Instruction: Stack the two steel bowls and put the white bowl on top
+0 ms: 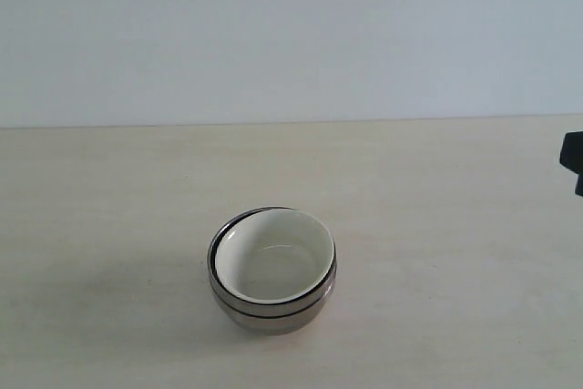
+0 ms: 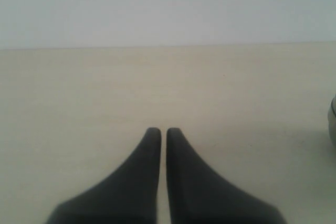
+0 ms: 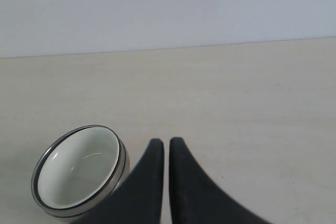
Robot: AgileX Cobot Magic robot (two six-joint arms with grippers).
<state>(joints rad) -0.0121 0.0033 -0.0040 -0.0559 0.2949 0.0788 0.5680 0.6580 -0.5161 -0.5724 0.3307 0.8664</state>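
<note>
The two steel bowls (image 1: 273,309) stand nested as one stack at the table's middle front, and the white bowl (image 1: 276,257) sits inside the top one, slightly tilted. The same stack of steel bowls (image 3: 118,169) shows in the right wrist view with the white bowl (image 3: 79,166) in it, beside my right gripper (image 3: 166,143), which is shut and empty, apart from the stack. My left gripper (image 2: 160,131) is shut with nothing in it over bare table; a sliver of a steel bowl (image 2: 333,121) shows at that view's edge. A dark bit of the right arm (image 1: 572,159) shows in the exterior view.
The pale wooden table (image 1: 109,189) runs back to a plain light wall (image 1: 291,34).
</note>
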